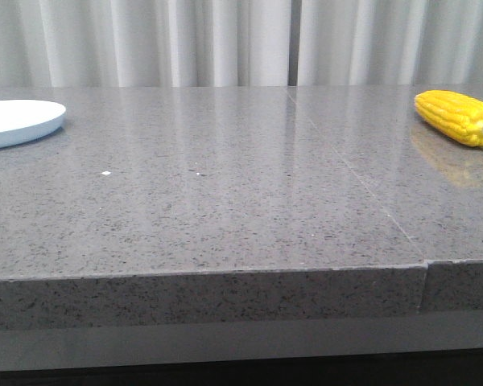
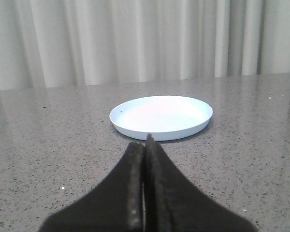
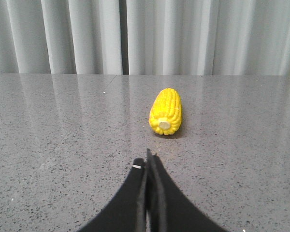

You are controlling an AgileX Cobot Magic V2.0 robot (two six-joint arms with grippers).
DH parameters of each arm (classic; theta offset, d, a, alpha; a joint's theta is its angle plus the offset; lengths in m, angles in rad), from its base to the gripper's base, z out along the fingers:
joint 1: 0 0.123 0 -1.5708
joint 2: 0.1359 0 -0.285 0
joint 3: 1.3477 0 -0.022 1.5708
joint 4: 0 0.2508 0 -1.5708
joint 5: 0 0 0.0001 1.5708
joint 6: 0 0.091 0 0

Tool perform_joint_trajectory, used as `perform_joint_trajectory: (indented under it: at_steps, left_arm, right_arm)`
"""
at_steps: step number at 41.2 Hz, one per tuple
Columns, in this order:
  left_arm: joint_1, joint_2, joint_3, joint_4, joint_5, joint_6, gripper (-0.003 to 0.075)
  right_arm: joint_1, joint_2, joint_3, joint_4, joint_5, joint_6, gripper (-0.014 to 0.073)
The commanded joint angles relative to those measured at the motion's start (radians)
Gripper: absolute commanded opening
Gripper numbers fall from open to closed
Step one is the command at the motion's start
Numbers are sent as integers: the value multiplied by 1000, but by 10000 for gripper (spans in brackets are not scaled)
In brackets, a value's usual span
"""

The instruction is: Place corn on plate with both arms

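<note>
Corn (image 1: 459, 117) lying far right on the table (image 1: 225, 209), well apart from the plate (image 1: 16, 122) at far left, both grippers (image 2: 146, 145) (image 3: 149, 157) pressed together and empty (likely to roll if nudged while closing).

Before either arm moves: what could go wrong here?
1. The bright yellow corn cob is rounded and lies loose on the glossy grey stone table; it may roll when nudged.
2. The right tool is shut and must open before closing on it.
3. The pale blue-white round plate sits at the far left, so the carry or handover spans the table.
</note>
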Motion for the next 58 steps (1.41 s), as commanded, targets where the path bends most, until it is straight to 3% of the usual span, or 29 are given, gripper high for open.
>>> perform_joint_trajectory:
  at_steps: [1, 26, 30, 36, 45, 58]
  left_arm:
    - [-7, -19, 4, -3, -89, -6, -20]
    - [-7, -19, 4, -3, -89, -6, -20]
    - [-7, -19, 4, 6, -156, -6, -20]
    - [-9, -19, -58, 6, -180, -6, -20]
    - [-9, -1, -303, 5, -19, -6, -20]
    - [-9, 207, -648, 7, 329, -6, -20]
  right_arm:
    - [-4, -13, -17, 2, -85, -6, -120]
    - [-4, -13, -17, 2, -117, -6, -120]
    - [-4, -13, -22, 2, -141, -6, -120]
    - [-4, -12, -110, 4, -55, -6, -120]
    - [-4, 21, -324, 4, 147, -6, -120]
    - [-4, 277, -602, 4, 383, -6, -120]
